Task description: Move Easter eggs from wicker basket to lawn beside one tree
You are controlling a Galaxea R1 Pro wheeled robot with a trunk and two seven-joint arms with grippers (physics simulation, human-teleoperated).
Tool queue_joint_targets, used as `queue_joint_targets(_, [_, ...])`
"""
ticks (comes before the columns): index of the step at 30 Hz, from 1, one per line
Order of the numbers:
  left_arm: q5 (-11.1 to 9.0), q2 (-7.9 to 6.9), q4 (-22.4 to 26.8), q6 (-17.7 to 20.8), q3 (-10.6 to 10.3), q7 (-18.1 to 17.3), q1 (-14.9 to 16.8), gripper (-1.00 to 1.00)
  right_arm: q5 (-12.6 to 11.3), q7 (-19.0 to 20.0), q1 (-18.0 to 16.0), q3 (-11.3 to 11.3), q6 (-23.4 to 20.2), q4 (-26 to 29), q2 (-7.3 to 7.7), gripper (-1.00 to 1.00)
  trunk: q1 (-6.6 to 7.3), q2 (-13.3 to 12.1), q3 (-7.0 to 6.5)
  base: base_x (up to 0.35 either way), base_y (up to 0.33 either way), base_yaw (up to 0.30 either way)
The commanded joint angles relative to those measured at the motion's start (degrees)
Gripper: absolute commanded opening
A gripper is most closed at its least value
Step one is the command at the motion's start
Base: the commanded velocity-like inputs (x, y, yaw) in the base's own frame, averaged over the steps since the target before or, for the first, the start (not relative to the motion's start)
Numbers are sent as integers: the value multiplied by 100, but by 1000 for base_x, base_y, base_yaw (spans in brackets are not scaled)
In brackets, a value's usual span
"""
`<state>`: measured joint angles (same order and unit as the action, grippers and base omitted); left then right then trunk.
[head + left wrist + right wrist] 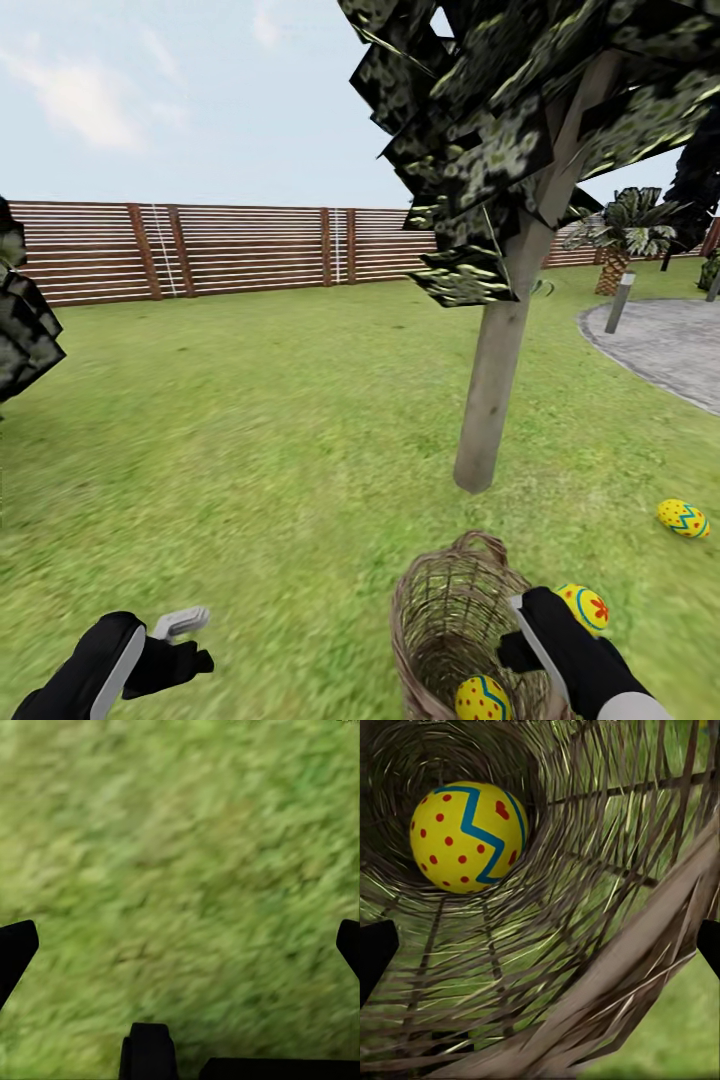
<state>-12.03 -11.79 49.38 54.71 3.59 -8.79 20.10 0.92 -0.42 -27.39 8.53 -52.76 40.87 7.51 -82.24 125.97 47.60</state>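
On lawn (250,420) right of tree (495,390): two eggs (684,518) placed. Second egg (585,606) just beside right pincer (530,640). Third egg (466,837) left inside wicker basket (445,610). Left pincer (180,945) open, empty, over grass. Roughly two thirds done.

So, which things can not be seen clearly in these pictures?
- Wicker basket: its base is cut off by the bottom edge of the head view.
- Egg beside the right claw: partly hidden by the black arm.
- Right claw: just the dark finger edges show at the wrist view's sides.
- Tree: its crown is cut off by the top edge.
- Left wrist view: the grass is blurred.
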Motion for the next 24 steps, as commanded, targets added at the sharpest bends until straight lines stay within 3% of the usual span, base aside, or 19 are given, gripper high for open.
queue_joint_targets(1, [8,1,1,22,10,-26,3,100,6,-3,-3,24,-32,10,11,100,1,3,6,0,281,0])
queue_joint_targets(6, [8,-7,-5,22,13,-26,3,100,-1,-2,-4,-8,-29,17,141,100,1,3,6,0,162,0])
queue_joint_targets(13, [8,-10,1,22,27,-27,3,100,-3,-2,-3,-15,-33,14,136,100,1,3,6,-27,270,0])
queue_joint_targets(24, [8,12,-7,22,19,-26,3,100,-1,-2,-3,-18,-33,14,145,100,1,3,6,-2,23,0])
